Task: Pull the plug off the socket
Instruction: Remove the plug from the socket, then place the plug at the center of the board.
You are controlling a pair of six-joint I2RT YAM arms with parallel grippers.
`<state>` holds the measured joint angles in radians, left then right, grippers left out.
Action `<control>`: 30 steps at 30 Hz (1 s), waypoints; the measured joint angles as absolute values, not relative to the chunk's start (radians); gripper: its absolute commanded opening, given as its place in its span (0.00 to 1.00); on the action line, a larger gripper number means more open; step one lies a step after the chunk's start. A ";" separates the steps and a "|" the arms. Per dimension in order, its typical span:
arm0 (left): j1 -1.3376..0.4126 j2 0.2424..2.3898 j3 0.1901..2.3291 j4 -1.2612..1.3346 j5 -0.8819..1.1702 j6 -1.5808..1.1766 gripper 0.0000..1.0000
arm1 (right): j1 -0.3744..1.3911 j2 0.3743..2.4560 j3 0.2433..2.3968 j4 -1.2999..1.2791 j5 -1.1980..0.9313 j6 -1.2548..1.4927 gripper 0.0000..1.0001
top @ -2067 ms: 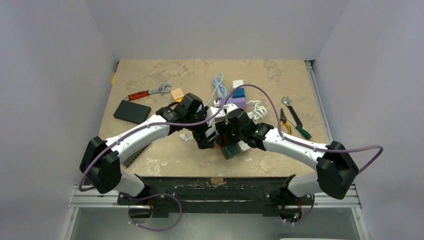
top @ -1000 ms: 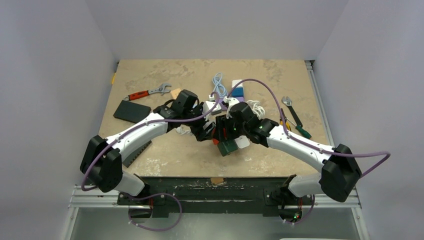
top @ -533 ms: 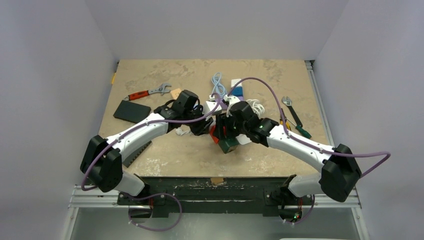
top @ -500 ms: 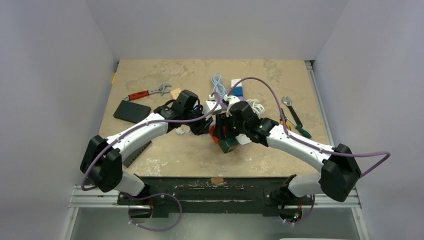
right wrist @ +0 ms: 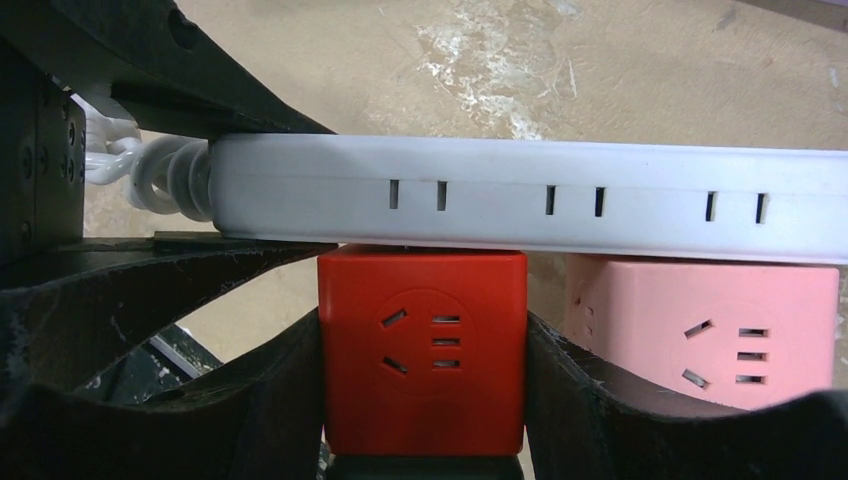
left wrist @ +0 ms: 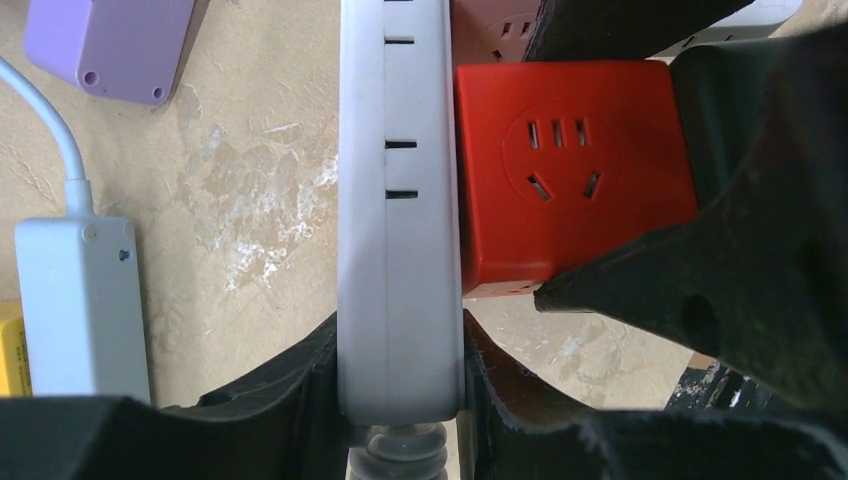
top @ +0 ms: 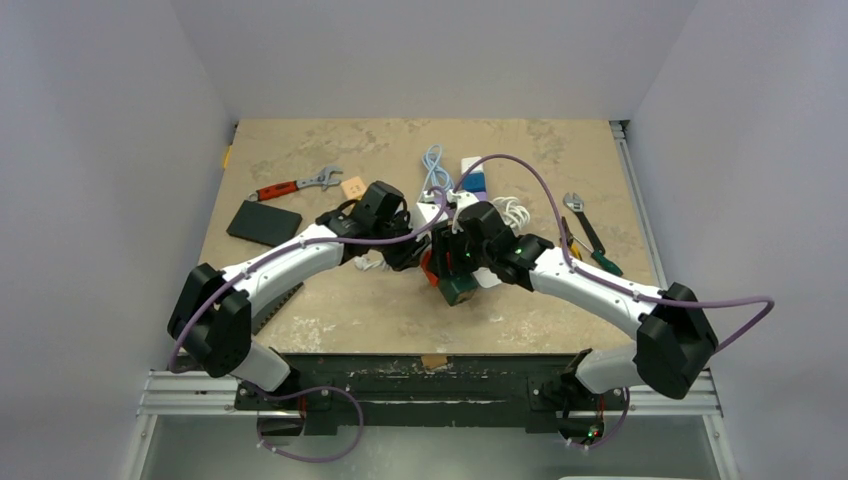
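Currently: both grips set, separation not yet done.

Socket: white power strip [left wrist: 400, 200], held above the table [top: 330, 300] between the two arms. It is the reference for all positions below.

Plug: red plug [left wrist: 570, 180], a cube-shaped adapter. It is seated flush against one long side of the power strip, with no gap visible at the joint in either wrist view. A pink cube [right wrist: 700, 330] sits on the same side of the strip, just beside the red one and also flush.

Left gripper [left wrist: 400, 350]: closed across the power strip near its cord end, with one finger pressed on each long side. Judged to be the bracing hold.

Right gripper [right wrist: 422, 350]: clamped on the red plug, a finger flat against each of two opposite faces. The face with the outlet holes is left uncovered.

Done, as far as visible: approach, strip held, plug held.

Left to do: the pull itself. The plug must come straight away from the strip's side while the strip stays pinned.

Risks (judgement): the strip may drag along if the left hold slips, and the pink cube is close enough to be nudged.
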<state>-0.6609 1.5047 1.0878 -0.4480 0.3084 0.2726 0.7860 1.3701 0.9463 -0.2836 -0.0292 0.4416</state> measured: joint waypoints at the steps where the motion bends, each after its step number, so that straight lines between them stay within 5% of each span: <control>1: -0.663 1.505 1.088 -0.447 0.303 0.273 0.00 | 0.786 1.370 0.946 -0.286 -0.028 0.445 0.00; 21: -0.687 1.547 1.094 -0.429 0.125 0.307 0.00 | 0.942 1.189 0.742 -0.415 0.015 0.569 0.00; 30: -0.683 1.554 1.113 -0.443 0.107 0.305 0.00 | 0.974 1.221 0.698 -0.270 0.028 0.564 0.00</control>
